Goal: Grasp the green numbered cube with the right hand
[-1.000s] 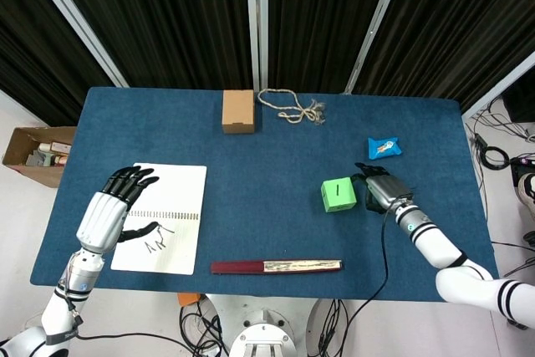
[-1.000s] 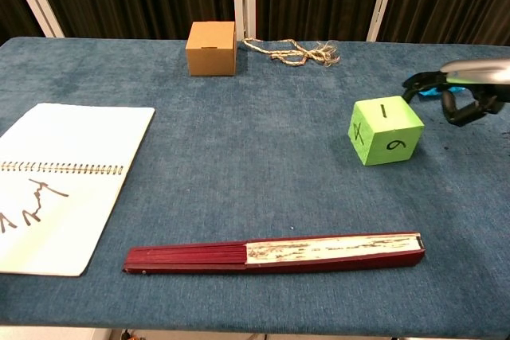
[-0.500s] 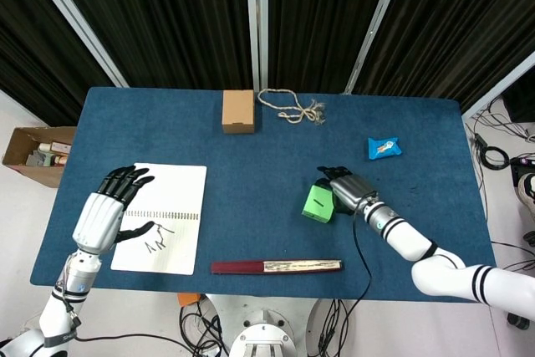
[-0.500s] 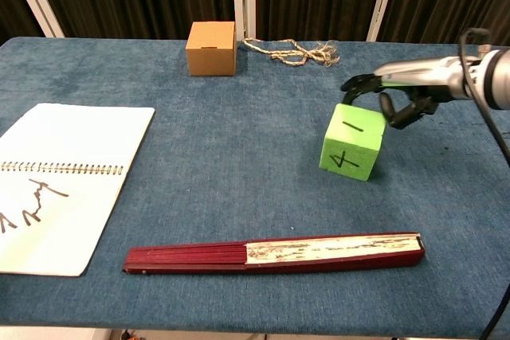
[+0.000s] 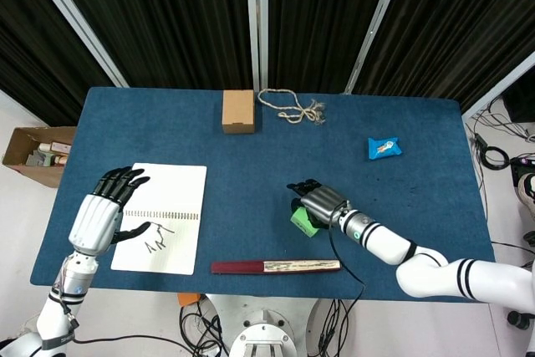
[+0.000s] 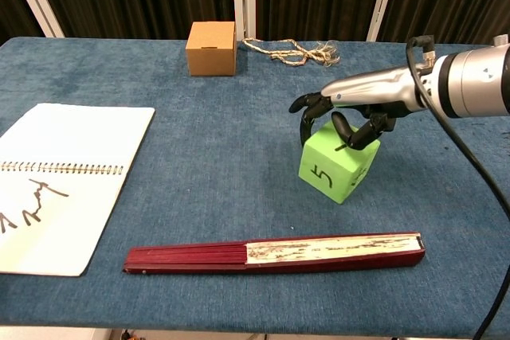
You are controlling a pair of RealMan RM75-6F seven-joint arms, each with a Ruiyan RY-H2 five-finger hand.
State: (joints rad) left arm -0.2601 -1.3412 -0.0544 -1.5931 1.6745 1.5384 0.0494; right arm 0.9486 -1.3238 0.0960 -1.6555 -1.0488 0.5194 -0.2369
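The green numbered cube (image 6: 335, 171) sits tilted on the blue table, right of centre, its front face showing a 5. My right hand (image 6: 343, 117) lies over its top, fingers curled down its left and upper sides, gripping it. From the head view the right hand (image 5: 322, 202) hides most of the cube (image 5: 301, 220), leaving only a green corner visible. My left hand (image 5: 104, 205) hovers at the table's left edge beside the notebook with its fingers spread and nothing in them.
A closed dark red fan (image 6: 275, 252) lies along the front edge, just below the cube. An open spiral notebook (image 6: 56, 181) is at left. At the back are a cardboard box (image 6: 211, 48) and a rope (image 6: 291, 53), and a blue snack packet (image 5: 384, 148) lies far right.
My right hand has swept left across the table, turning the cube with it so that different numbers face front. The left hand has drifted slightly.
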